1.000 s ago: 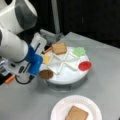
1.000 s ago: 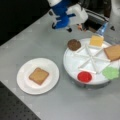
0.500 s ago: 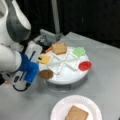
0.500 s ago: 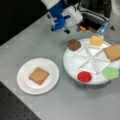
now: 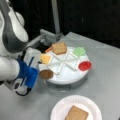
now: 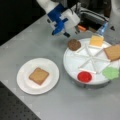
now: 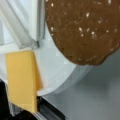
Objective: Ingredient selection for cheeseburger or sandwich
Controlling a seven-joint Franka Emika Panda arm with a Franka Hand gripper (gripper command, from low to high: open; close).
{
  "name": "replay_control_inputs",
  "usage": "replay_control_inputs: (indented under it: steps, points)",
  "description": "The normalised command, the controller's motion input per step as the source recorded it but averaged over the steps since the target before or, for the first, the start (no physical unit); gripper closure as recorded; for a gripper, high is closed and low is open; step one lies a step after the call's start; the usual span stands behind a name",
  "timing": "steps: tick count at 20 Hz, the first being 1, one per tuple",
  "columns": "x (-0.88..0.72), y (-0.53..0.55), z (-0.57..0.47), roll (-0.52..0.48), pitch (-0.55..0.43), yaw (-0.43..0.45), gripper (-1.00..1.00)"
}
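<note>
The ingredients lie in a round white divided tray: a dark-brown patty, yellow cheese, a toast slice, green lettuce and a red disc. One toast square rests alone on the white paper plate. My gripper, with blue parts, hovers just beside and above the patty, open and holding nothing. The wrist view shows no fingers.
A grey metal bracket and a pole stand behind the tray at a front view's top. An orange piece lies by the tray's far edge. The grey table spreads around the plate and tray.
The gripper has come down a little and closer to the patty at the tray's edge. The food pieces and the plate have not moved.
</note>
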Motion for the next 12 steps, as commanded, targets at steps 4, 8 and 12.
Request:
replay_control_inputs:
  steps: [4, 8, 12]
  points:
    - [0.33, -0.3, -0.09, 0.431, -0.013, 0.146, -1.0]
    - [0.35, -0.26, -0.04, 0.421, 0.03, 0.121, -1.0]
    - [0.33, -0.2, -0.02, 0.395, 0.061, 0.066, -1.0]
